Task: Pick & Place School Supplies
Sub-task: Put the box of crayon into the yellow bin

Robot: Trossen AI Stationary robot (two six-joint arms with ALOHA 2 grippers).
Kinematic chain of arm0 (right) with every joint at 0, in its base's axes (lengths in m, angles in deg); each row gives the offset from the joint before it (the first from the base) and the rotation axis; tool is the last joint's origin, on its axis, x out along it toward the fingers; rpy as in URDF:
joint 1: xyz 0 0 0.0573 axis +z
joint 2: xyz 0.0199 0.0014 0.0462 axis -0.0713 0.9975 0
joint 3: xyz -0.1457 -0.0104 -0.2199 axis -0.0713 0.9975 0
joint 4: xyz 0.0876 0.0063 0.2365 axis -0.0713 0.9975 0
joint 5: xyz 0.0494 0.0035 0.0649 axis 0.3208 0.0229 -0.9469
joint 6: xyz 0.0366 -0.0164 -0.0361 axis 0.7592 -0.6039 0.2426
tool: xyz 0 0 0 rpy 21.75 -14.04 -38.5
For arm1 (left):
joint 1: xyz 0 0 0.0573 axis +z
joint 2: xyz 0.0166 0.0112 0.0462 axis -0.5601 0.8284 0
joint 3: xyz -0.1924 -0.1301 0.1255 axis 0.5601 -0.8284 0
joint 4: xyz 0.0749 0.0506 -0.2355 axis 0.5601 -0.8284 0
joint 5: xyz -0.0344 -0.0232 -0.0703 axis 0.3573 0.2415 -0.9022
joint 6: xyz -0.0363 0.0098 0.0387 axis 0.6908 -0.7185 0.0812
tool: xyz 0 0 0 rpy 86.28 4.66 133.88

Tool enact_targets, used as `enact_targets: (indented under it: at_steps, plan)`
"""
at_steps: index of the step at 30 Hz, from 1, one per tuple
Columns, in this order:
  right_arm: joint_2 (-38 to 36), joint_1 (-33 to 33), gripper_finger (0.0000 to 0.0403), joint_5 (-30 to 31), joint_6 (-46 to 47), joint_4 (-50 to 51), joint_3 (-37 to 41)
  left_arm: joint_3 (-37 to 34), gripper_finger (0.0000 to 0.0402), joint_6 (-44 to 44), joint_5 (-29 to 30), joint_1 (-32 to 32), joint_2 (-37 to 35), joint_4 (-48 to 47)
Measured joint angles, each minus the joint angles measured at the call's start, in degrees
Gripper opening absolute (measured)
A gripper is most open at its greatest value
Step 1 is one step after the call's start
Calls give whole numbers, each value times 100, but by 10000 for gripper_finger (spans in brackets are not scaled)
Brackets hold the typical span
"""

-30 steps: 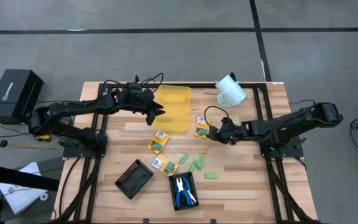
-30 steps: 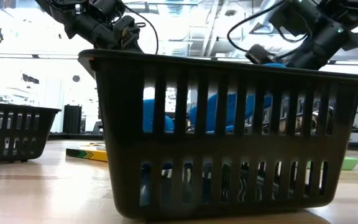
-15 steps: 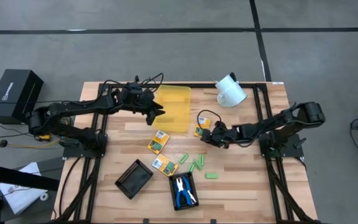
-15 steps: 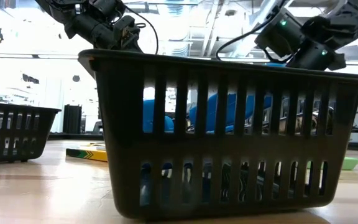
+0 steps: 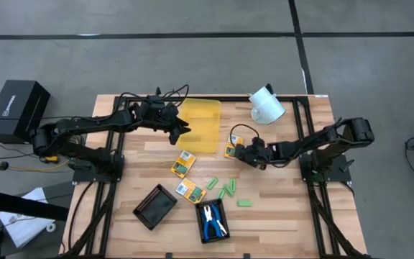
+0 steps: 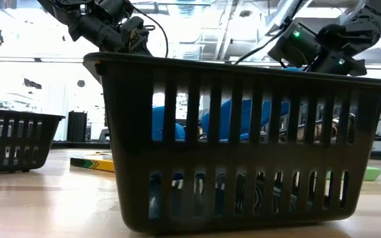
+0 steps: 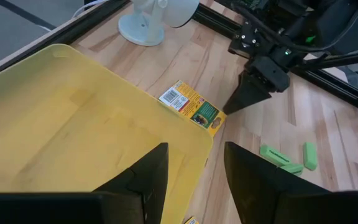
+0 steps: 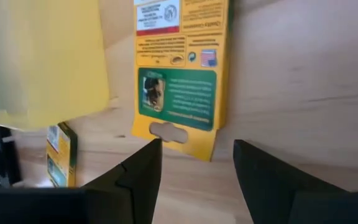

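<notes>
One yellow-orange printed box (image 8: 178, 73), green-labelled with a barcode and hang-hole, lies flat on the wooden table (image 5: 279, 208) beside the yellow bin (image 5: 201, 124); the right gripper (image 5: 240, 152) hovers over it, jaws spread, while the left gripper (image 5: 183, 131) waits, jaws parted and empty.

One printed box (image 5: 232, 146) lies just beside the bin (image 5: 201, 124); the pliers (image 5: 212, 220) sit in a tray (image 5: 200, 212).
</notes>
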Motion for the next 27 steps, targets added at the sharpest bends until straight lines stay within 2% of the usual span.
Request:
enact_targets:
  at_steps: [11,20,27]
  plan:
    - [15,-201,187,-114,-133,-237,0,0,150,20,-2,-2,0,0]
    - [122,159,187,-150,164,-13,-2,-13,150,20,-4,-2,0,7]
    - [560,88,188,-75,254,-641,-19,-266,150,24,-6,-2,0,-3]
